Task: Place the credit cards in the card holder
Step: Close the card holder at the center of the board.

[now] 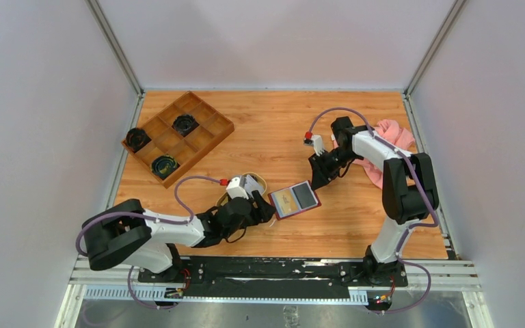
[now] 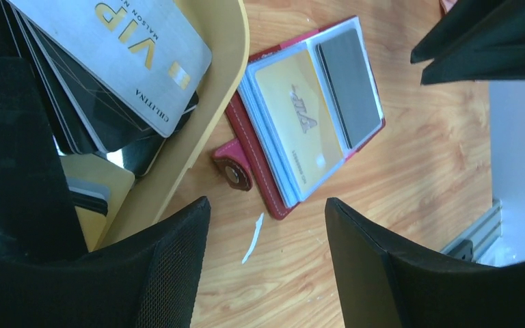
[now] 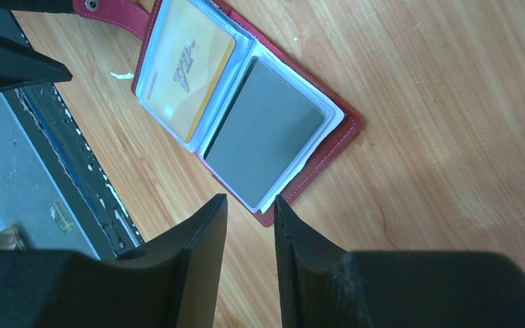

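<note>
The holder (image 1: 294,200) lay open on the worktop (image 1: 260,130) between both arms, its long side pointing from one tool to the other. The left tool (image 2: 266,219) was spread and empty, with the loose cards (image 2: 119,51) in a tray (image 2: 229,61) right beside it. The right tool (image 3: 251,205), nearly pinched together, held nothing.

1 card holder (image 2: 253,154), 2 sleeved cards (image 2: 301,119), 1 tray (image 2: 229,68), 1 box (image 1: 208,126).
</note>
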